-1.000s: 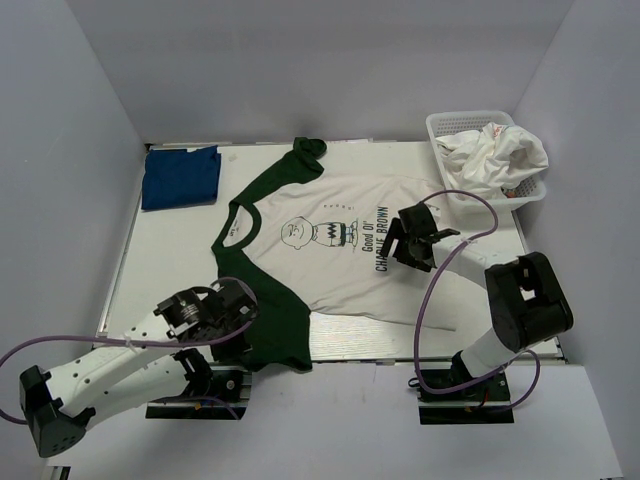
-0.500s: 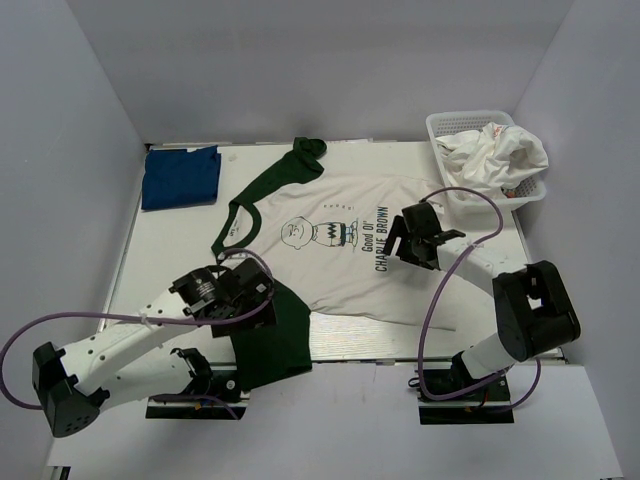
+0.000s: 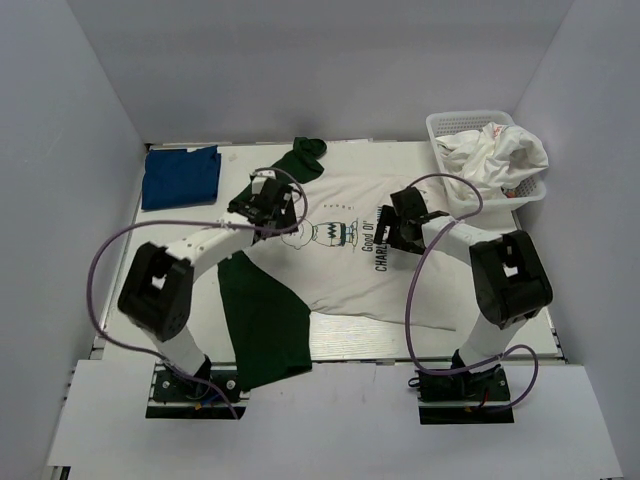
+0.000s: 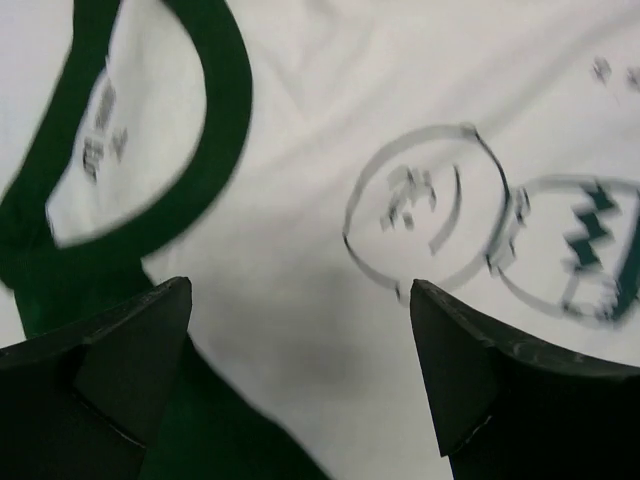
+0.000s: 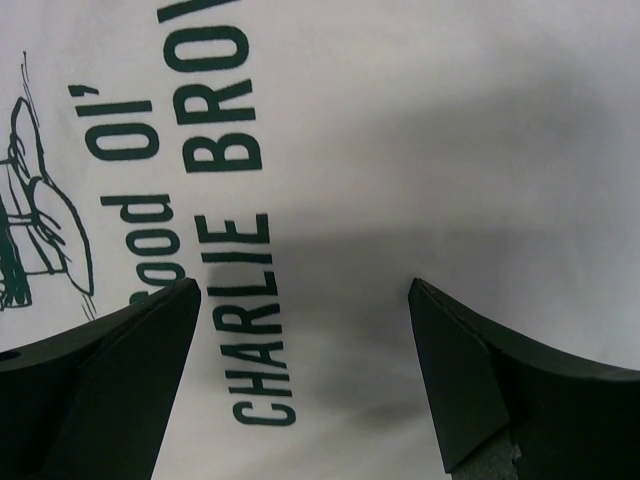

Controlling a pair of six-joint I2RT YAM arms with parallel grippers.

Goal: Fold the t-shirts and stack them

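Over the green-sleeved t-shirt (image 3: 335,275), left gripper (image 3: 276,210) and right gripper (image 3: 392,232) hover outstretched, jaws spread, holding nothing.

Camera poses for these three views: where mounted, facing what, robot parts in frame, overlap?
Top external: above and behind the bases, looking down at the table; left arm and right arm show.
Left wrist: faces down at the collar and face print of the green-sleeved shirt; left pincer at bottom.
Right wrist: faces down at the shirt's lettering; right pincer at bottom.
Shared: all three show that shirt.
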